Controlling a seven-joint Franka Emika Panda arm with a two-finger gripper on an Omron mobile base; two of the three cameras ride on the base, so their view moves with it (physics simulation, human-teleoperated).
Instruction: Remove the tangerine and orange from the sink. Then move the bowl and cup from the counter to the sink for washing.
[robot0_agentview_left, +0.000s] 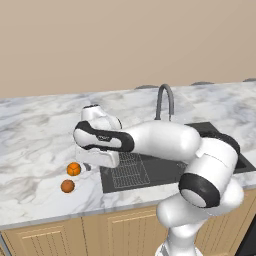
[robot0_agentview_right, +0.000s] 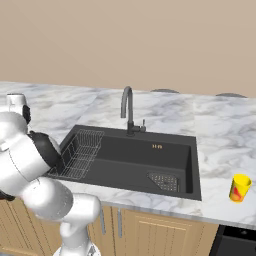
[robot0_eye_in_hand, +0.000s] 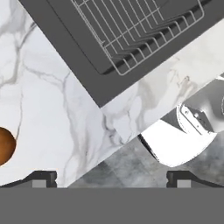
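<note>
The counter (robot0_agentview_left: 40, 130) is white marble with grey veins, running the full width of both base views over light wooden cabinets (robot0_agentview_left: 55, 235). Set into it is the sink (robot0_agentview_right: 130, 157), a dark grey rectangular basin; no fruit lies in the part of the basin that shows. A wire rack (robot0_agentview_right: 80, 152) sits in the sink's left end, and a triangular strainer (robot0_agentview_right: 164, 181) lies on the floor near its front right corner. The dark gooseneck faucet (robot0_agentview_right: 128, 110) stands at the back rim, roughly at the middle.

The white arm (robot0_agentview_left: 165, 142) reaches leftward across the front of the sink, its hand ending over the counter just past the sink's left edge. The gripper (robot0_eye_in_hand: 111, 177) hangs there, pointing down — in the hand view its two dark fingertips (robot0_eye_in_hand: 41, 178) stand wide apart at the bottom with nothing between them, so the jaws are open and empty. That same view looks down on the corner of the sink and rack.

Two round fruits rest on the counter left of the sink: the orange (robot0_agentview_left: 74, 169), with darker segment lines, just beside the hand, and the tangerine (robot0_agentview_left: 67, 186) a little nearer the counter's front edge.

The cup (robot0_agentview_right: 240, 188) — bright yellow with a red mark — stands upright on the counter right of the sink, near the front edge.
</note>
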